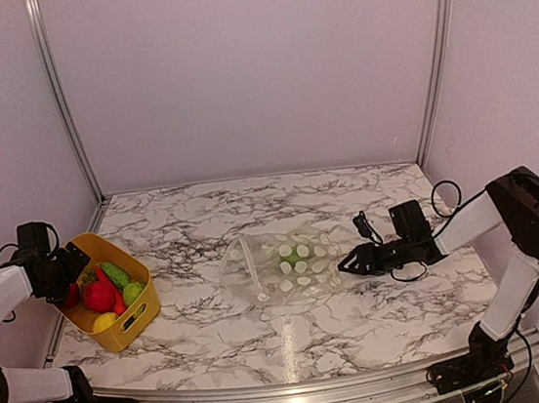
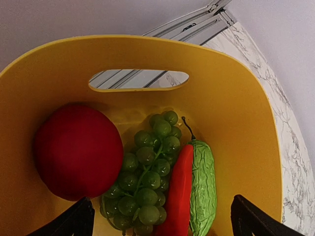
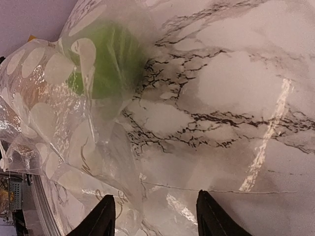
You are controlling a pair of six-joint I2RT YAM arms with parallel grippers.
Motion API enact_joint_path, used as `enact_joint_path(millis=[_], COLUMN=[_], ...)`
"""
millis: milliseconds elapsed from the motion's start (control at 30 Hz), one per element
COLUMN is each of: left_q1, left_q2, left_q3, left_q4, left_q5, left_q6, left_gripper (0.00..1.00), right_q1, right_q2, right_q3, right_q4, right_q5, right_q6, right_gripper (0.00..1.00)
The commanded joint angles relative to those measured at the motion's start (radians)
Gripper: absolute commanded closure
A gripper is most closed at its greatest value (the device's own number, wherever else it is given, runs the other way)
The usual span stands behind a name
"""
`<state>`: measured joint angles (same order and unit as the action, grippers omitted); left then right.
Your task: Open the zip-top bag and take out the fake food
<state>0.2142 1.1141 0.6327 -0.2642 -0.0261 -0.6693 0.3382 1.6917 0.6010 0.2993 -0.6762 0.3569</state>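
Note:
The zip-top bag (image 1: 282, 264) lies flat mid-table, clear with pale dots. One green piece of fake food (image 1: 289, 254) shows inside it. In the right wrist view the bag (image 3: 59, 113) is crumpled at the left with the green piece (image 3: 110, 61) inside. My right gripper (image 1: 344, 264) is open at the bag's right edge, and clear plastic lies between its fingertips (image 3: 211, 214). My left gripper (image 1: 72, 272) is open and empty over the yellow basket (image 1: 139, 321). A red round fruit (image 2: 76, 150), green grapes (image 2: 147, 177), a red chili (image 2: 179, 191) and a green gourd (image 2: 203, 187) lie in that basket.
The basket stands at the table's left edge, and its handle slot (image 2: 138, 79) faces the metal frame rail (image 1: 62, 99). A yellow fruit (image 1: 104, 321) also lies in it. Bare marble (image 3: 236, 88) stretches right of the bag. A cable loops (image 1: 443, 195) by the right arm.

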Motion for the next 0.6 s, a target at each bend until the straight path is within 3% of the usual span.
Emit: enact_joint_path(millis=[0, 267, 433, 567], left_q1=[0.009, -0.027, -0.199, -0.345], left_q2=[-0.021, -0.172, -0.176, -0.124], left_q3=[0.012, 0.014, 0.003, -0.029], left_q4=[0.026, 0.090, 0.176, 0.323], left_q5=[0.049, 0.229, 0.312, 0.380], left_q6=[0.027, 0.085, 0.114, 0.090], left_gripper=[0.01, 0.01, 0.01, 0.07], right_q1=[-0.033, -0.055, -0.054, -0.055], right_q2=[-0.030, -0.015, 0.046, 0.105], right_q3=[0.060, 0.175, 0.285, 0.390], right_q4=[-0.073, -0.117, -0.067, -0.109], right_q5=[0.015, 0.024, -0.012, -0.018], right_q6=[-0.030, -0.046, 0.000, -0.017], right_gripper=[0.44, 0.39, 0.39, 0.39])
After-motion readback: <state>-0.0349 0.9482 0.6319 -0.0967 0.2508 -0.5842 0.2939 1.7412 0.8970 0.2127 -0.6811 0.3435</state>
